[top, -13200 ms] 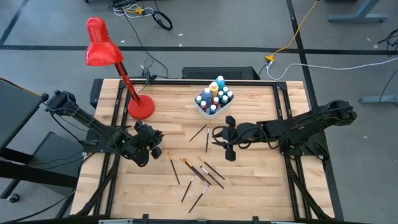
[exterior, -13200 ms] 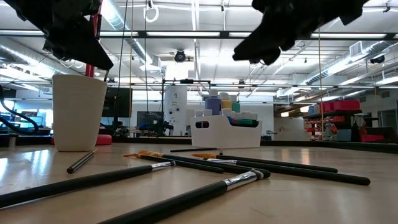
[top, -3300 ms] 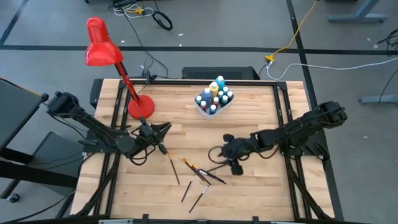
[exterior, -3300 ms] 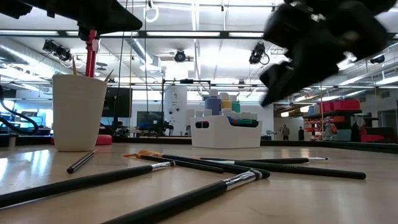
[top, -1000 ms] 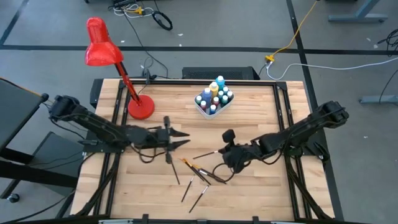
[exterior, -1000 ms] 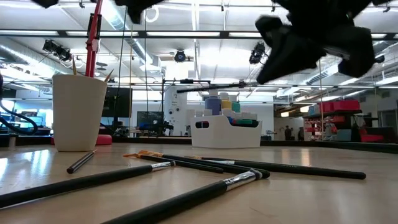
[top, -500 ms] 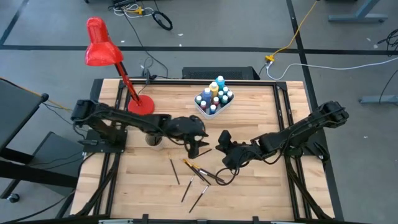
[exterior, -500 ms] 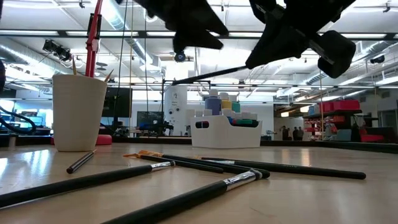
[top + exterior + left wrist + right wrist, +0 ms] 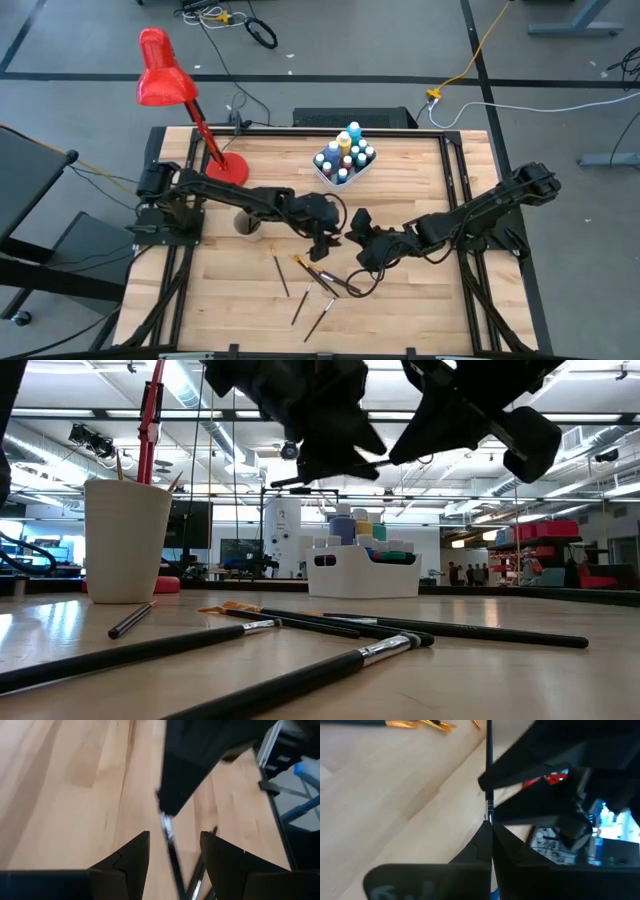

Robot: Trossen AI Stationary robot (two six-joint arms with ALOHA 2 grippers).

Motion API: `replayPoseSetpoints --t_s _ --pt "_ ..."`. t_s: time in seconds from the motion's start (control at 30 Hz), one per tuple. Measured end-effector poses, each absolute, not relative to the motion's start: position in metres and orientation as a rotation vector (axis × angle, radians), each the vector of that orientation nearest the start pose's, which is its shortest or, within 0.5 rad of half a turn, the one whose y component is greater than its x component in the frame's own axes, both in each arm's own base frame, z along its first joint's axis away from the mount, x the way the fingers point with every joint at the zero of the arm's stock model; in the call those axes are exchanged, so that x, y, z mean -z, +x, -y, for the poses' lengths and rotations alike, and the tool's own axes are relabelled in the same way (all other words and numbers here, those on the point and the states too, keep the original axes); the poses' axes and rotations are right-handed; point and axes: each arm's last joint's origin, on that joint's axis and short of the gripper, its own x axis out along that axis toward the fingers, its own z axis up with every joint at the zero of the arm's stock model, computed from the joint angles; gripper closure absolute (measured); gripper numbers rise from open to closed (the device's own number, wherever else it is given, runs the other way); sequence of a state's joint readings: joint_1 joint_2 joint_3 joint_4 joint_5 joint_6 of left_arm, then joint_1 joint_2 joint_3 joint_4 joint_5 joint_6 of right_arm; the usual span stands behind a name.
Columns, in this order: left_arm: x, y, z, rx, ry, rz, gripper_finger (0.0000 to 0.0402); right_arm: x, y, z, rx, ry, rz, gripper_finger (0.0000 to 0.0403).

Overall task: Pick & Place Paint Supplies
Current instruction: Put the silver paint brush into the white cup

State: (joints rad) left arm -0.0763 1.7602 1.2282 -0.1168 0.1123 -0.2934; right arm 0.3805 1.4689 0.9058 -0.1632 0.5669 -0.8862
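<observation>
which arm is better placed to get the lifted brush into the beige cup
Left. The left gripper has open fingers straddling the brush that the right gripper pinches, and the beige cup stands beside the left arm.

Both arms are black throughout, built of slim tubular links joined by thicker rounded joint housings. The left arm (image 9: pixel 215 190) rises from a boxy black base at the counter's left edge; the right arm (image 9: pixel 480 212) has a bulbous shoulder joint at the right edge, with thin dark cables looping beside its links. The left end effector (image 9: pixel 172 857) ends in two flat, matte black fingers (image 9: pixel 127 857) with angled inner faces and a stepped notch. The right end effector (image 9: pixel 490 832) shows tapered black fingers (image 9: pixel 475 845) narrowing to points.
</observation>
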Motion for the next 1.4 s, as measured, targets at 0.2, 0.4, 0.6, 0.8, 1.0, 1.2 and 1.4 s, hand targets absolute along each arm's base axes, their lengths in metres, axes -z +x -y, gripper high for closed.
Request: replayPoseSetpoints --t_s 0.2,0.4,0.6,0.8,1.0,1.2,1.4 --pt "-0.233 0.387 0.032 0.085 -0.279 -0.665 0.0219 -0.229 0.289 -0.098 -0.098 -1.222 -0.659 0.0403" --pt "-0.232 0.386 0.032 0.073 -0.243 -0.671 0.0259 -0.229 0.289 -0.098 -0.100 -1.230 -0.658 0.0403" --pt "-0.232 0.386 0.032 0.068 -0.241 -0.672 0.0369 -0.230 0.289 -0.098 -0.093 -1.211 -0.652 0.0402" --pt "-0.232 0.386 0.031 0.040 -0.217 -0.667 0.0370 -0.230 0.289 -0.098 -0.048 -1.089 -0.647 0.0375" --pt "-0.229 0.384 0.031 0.027 -0.213 -0.703 0.0379 -0.230 0.288 -0.100 -0.028 -1.002 -0.640 0.0345" --pt "-0.226 0.377 0.034 0.012 -0.217 -0.776 0.0376 -0.230 0.288 -0.100 0.022 -0.859 -0.632 0.0323" --pt "-0.252 0.354 0.039 -0.158 -0.108 -0.773 0.0371 -0.229 0.288 -0.100 0.060 -0.740 -0.629 0.0306"
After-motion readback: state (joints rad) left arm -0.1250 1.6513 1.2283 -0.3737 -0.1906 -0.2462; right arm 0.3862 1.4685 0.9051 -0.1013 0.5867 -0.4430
